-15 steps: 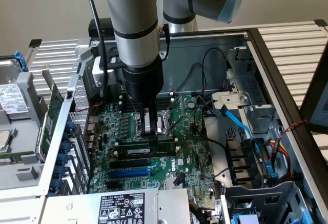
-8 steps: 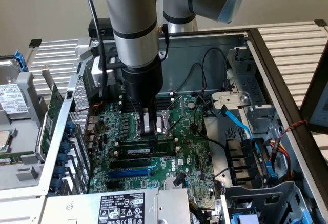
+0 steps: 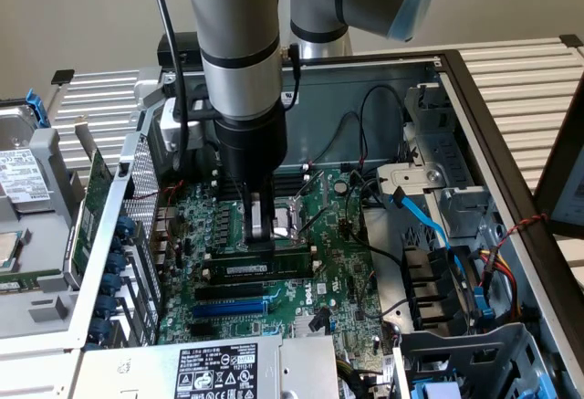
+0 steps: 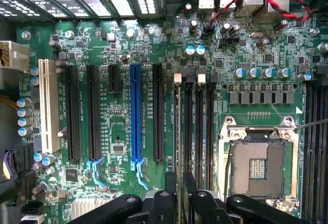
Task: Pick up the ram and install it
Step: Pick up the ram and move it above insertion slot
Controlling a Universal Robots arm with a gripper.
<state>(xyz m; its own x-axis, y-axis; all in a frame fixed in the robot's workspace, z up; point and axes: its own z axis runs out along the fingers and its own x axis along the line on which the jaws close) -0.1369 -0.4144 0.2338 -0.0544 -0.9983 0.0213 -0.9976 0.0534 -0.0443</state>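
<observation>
While the gripper (image 3: 261,237) is just above the ram (image 3: 290,263), the stick stands on edge directly beneath the fingers, just beside the CPU socket (image 4: 259,167) — long axis parallel to the memory slots (image 4: 200,131), seating depth unclear.

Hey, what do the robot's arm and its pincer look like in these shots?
The arm is a thick silver-grey tube with a black ring, and its joint has a light blue cap. A black cable runs alongside it, above a black cylindrical wrist. The pincer has narrow metallic fingers; in the wrist view its black linkages carry round pivot pins.
</observation>
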